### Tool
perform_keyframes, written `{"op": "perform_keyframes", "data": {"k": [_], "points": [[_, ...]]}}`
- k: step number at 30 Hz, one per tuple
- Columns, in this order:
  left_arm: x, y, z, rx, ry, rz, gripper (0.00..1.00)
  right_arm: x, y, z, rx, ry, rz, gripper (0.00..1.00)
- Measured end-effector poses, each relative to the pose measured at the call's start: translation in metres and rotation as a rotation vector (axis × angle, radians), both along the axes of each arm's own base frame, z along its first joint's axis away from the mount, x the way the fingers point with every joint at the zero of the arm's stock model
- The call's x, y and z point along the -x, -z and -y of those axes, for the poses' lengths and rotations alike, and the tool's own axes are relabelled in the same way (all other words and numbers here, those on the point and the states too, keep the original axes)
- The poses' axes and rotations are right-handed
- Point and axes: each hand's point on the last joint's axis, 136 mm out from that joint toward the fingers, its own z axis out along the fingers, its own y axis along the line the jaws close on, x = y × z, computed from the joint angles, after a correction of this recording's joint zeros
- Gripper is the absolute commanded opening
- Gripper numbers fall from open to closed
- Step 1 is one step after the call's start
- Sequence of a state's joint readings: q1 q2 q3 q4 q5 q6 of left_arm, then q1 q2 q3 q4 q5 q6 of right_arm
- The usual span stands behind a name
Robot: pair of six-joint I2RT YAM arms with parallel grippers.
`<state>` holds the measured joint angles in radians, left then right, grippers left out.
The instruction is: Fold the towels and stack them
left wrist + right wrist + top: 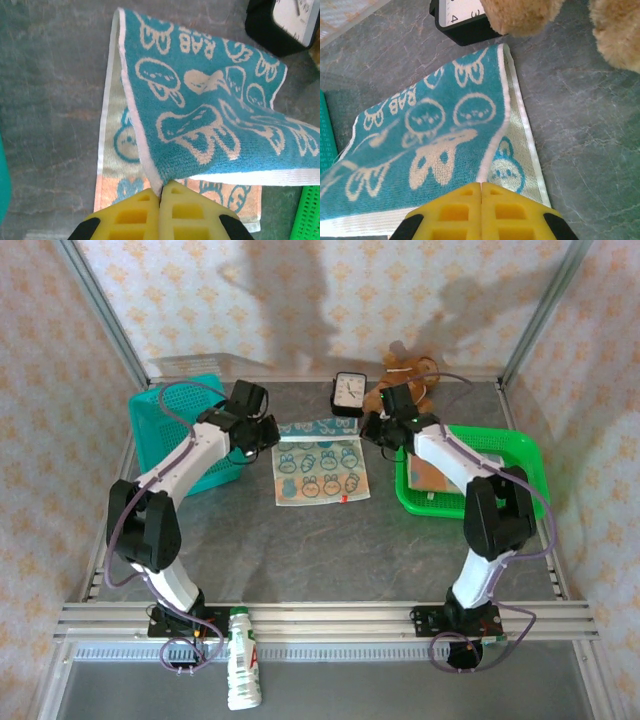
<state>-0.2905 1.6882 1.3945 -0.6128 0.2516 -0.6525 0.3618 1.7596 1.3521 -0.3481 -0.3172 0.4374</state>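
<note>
One towel (pixel 320 475) lies spread in the middle of the table, its cream side with blue bunny heads facing up. Its far edge is lifted and turned over, showing the teal underside (pixel 318 427). My left gripper (pixel 268 432) is shut on the far left corner of this towel (pixel 200 115), pinched at the yellow fingertips (pixel 162 188). On the other side, my right gripper (pixel 372 428) is shut on the far right corner of the towel (pixel 435 145), with the white hem running into its closed tips (pixel 481 186). A folded orange-toned cloth (pixel 432 475) lies in the green tray.
A teal basket (pixel 172 430) stands at the left and a green tray (pixel 522 455) at the right. A black clock (pixel 348 393) and a brown teddy bear (pixel 405 368) sit just behind the towel. A white bottle (pixel 240 672) lies below the front rail.
</note>
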Motion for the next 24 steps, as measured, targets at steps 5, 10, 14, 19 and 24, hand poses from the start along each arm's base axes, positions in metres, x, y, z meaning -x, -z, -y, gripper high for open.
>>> {"op": "perform_keyframes", "data": {"k": [5,10,14,19,24], "points": [[0.029,0.029,0.005,-0.001,0.000,-0.068,0.00,0.018,0.012,0.001,0.014,-0.009,-0.024,0.00],[0.044,0.045,0.010,-0.003,0.000,-0.099,0.00,0.032,0.026,-0.001,0.032,-0.025,-0.057,0.00],[0.053,0.053,0.014,-0.001,0.003,-0.116,0.00,0.043,0.031,0.000,0.043,-0.031,-0.070,0.00],[0.063,0.056,0.016,0.007,-0.006,-0.128,0.00,0.053,0.026,0.003,0.048,-0.034,-0.060,0.00],[0.064,0.043,0.016,0.028,-0.018,-0.097,0.00,0.062,0.022,0.002,0.054,-0.041,-0.057,0.00]]}}
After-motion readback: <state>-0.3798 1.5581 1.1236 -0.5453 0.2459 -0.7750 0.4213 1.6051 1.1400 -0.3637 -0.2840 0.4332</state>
